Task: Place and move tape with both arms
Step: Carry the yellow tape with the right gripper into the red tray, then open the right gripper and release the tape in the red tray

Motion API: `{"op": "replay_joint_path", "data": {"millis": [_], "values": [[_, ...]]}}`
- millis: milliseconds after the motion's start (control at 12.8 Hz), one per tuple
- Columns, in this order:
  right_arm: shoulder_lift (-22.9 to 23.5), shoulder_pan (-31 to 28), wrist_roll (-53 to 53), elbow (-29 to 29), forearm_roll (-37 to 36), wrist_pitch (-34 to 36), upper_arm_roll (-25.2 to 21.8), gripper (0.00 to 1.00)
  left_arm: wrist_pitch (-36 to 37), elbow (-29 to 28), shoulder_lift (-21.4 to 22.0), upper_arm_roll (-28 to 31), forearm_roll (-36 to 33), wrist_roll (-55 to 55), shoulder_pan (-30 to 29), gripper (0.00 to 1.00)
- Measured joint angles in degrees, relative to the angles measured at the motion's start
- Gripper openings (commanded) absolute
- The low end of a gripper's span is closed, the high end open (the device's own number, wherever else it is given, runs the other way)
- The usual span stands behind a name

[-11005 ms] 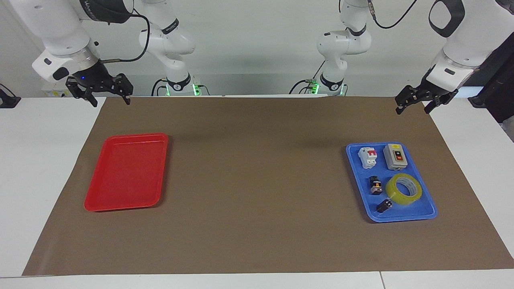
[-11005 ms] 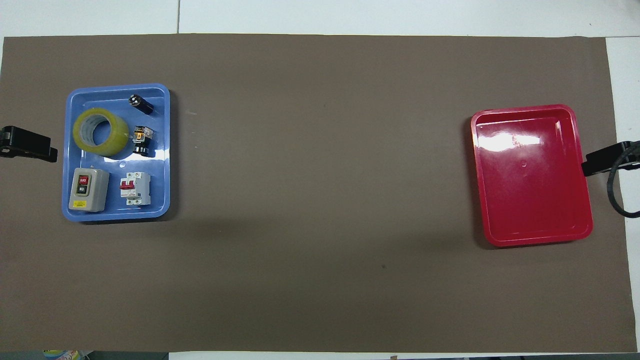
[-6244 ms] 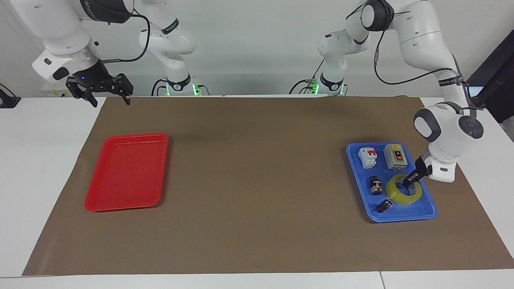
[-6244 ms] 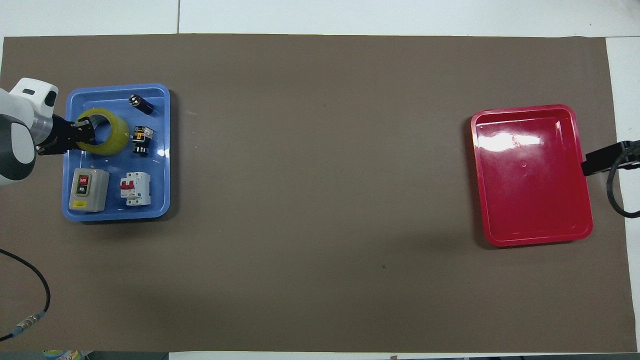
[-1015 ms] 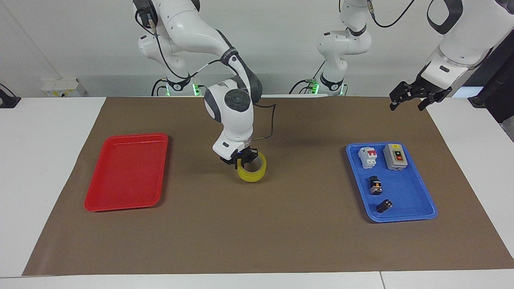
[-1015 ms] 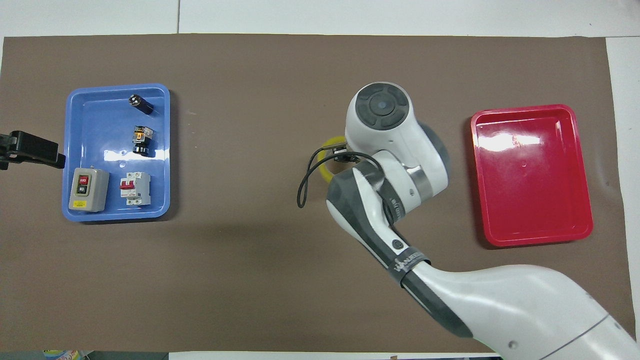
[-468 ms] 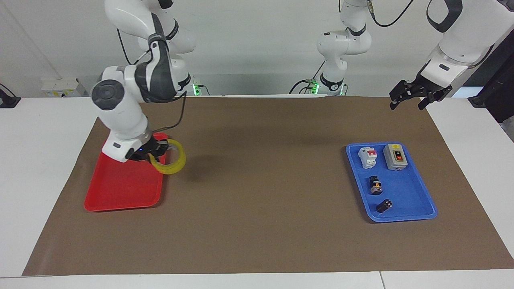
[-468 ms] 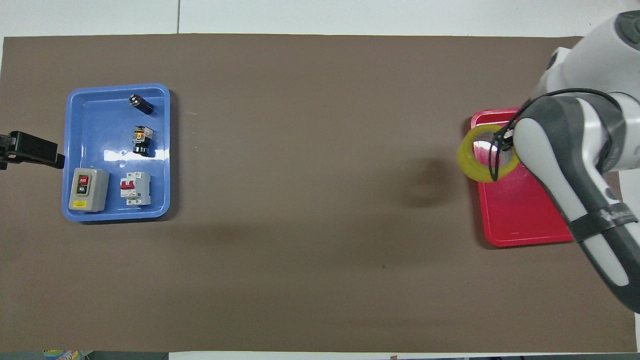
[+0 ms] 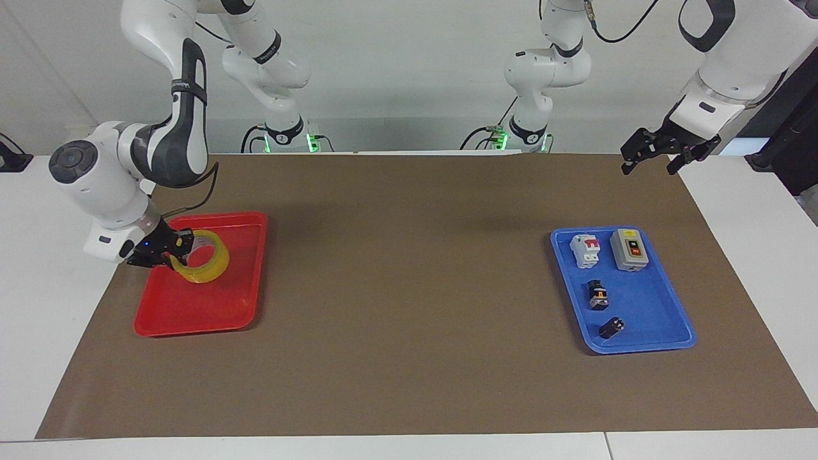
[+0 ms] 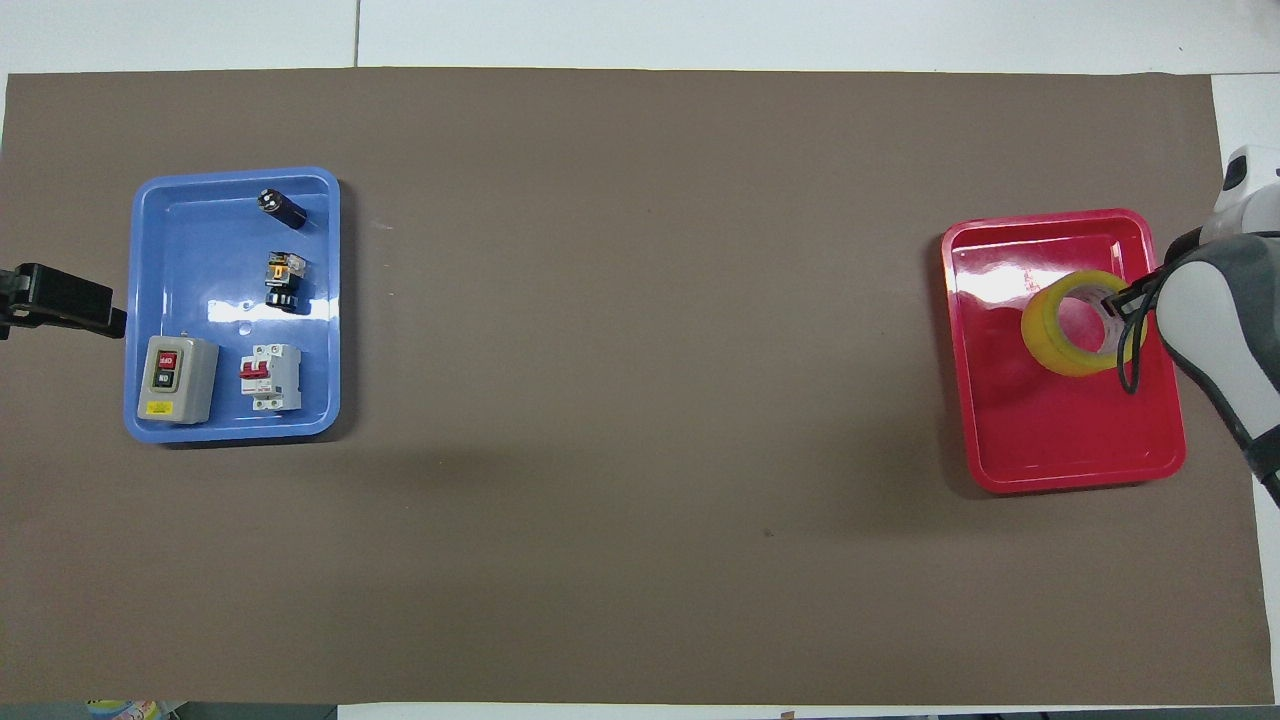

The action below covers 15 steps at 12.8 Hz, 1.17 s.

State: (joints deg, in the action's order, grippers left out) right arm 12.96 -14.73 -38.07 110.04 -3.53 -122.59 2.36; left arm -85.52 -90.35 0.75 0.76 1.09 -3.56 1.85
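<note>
The yellow tape roll (image 9: 214,268) is tilted and low over the red tray (image 9: 192,313) at the right arm's end of the table. My right gripper (image 9: 174,250) is shut on the tape's wall, one finger inside the ring. I cannot tell whether the tape touches the tray floor. In the overhead view the tape (image 10: 1050,345) lies over the red tray (image 10: 1060,440), with the right gripper (image 10: 1118,305) at its edge. My left gripper (image 9: 652,161) waits raised and open above the mat's corner, apart from the blue tray; it also shows in the overhead view (image 10: 60,300).
The blue tray (image 9: 645,313) at the left arm's end holds a grey switch box (image 9: 629,249), a white circuit breaker (image 9: 586,249) and two small black parts (image 9: 598,296). A brown mat (image 9: 409,287) covers the table between the trays.
My right arm has carried the tape from the mat's middle to over the red tray, now farther in from the tray's edge. The left arm has stayed still.
</note>
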Motion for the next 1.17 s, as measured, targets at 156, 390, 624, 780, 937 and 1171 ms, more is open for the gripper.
{"op": "replay_joint_path", "data": {"millis": [156, 390, 624, 780, 937, 1171], "values": [[-0.7, -0.8, -0.4, 5.4, 0.0, -5.8, 0.0, 0.0, 0.0, 0.0, 0.1, -0.1, 0.0, 0.0, 0.0, 1.0], [-1.1, -1.8, -0.4, 8.9, 0.9, -8.1, 0.0, 0.03, 0.0, 0.0, 0.2, -0.1, -0.1, 0.0, 0.0, 1.0], [-1.1, -2.0, -0.4, 9.4, 2.4, -8.1, 0.1, 1.0, 0.0, 0.0, 0.2, 0.0, -0.1, 0.0, -0.1, 1.0], [-1.2, -2.0, -0.4, 9.4, 2.5, -8.2, 0.1, 1.0, 0.0, 0.0, 0.2, 0.1, -0.2, 0.0, -0.1, 1.0], [-1.5, -2.0, -0.4, 8.8, 2.5, -7.8, 0.2, 1.0, 0.0, 0.0, 0.2, 0.1, -0.2, 0.0, -0.1, 1.0], [-3.8, -1.8, -0.4, 2.2, 2.6, 2.1, 0.8, 1.0, 0.0, 0.0, 0.2, 0.1, -0.2, 0.0, -0.1, 1.0]]}}
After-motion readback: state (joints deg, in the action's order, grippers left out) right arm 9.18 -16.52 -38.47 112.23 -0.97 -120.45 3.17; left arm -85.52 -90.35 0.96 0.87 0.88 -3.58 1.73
